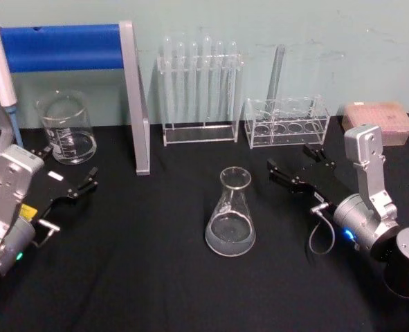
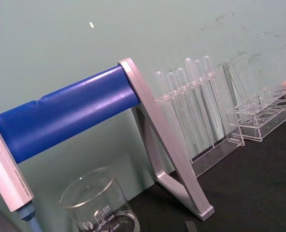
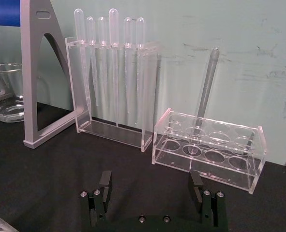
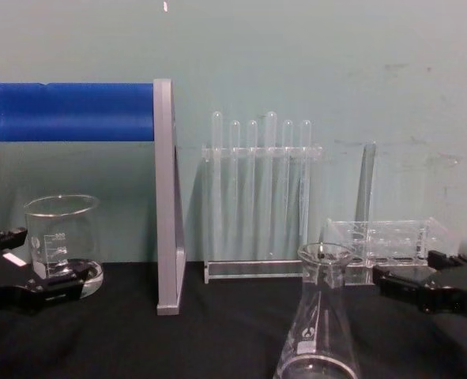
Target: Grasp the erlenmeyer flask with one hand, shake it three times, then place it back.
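Observation:
The erlenmeyer flask (image 1: 230, 214) stands upright on the black table, near the middle; it is clear glass with a wide base and a narrow neck. The chest view has it low and right of centre, flask (image 4: 316, 332). My right gripper (image 1: 291, 162) is open, just right of the flask and behind it, touching nothing. The right wrist view shows the right gripper (image 3: 150, 181) with its black fingers (image 3: 105, 180) wide apart and nothing between them. My left gripper (image 1: 69, 167) rests open at the far left, beside the beaker and well away from the flask.
A glass beaker (image 1: 67, 128) stands at the back left under a blue bar (image 1: 66, 47) on a grey stand (image 1: 136, 104). Behind the flask are a clear rack of pipettes (image 1: 201, 90) and a low tube rack (image 1: 287, 121) holding one tube. A pink box (image 1: 377, 121) sits back right.

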### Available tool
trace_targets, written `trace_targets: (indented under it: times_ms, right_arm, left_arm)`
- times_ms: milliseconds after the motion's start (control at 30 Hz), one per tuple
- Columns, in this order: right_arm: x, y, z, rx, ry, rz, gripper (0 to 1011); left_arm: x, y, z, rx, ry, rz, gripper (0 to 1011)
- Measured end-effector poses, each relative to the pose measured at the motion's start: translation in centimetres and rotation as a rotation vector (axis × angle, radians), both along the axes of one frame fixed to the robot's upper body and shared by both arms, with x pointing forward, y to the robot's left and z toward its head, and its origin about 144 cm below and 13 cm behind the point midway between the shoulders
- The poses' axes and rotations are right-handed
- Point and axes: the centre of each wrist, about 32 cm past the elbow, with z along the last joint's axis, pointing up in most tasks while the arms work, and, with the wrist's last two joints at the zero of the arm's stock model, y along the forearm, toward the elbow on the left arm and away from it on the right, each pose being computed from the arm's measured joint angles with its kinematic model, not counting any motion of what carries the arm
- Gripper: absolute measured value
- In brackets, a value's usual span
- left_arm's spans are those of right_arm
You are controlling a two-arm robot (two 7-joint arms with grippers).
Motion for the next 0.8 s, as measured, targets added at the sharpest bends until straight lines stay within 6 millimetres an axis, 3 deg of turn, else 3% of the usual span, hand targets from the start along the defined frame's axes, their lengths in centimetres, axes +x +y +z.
trace_targets:
  times_ms: [800]
  right_arm:
    - [0.00,0.00,0.00,0.000,0.000,0.000,1003]
  left_arm:
    - [0.00,0.00,0.00,0.000,0.000,0.000,1001]
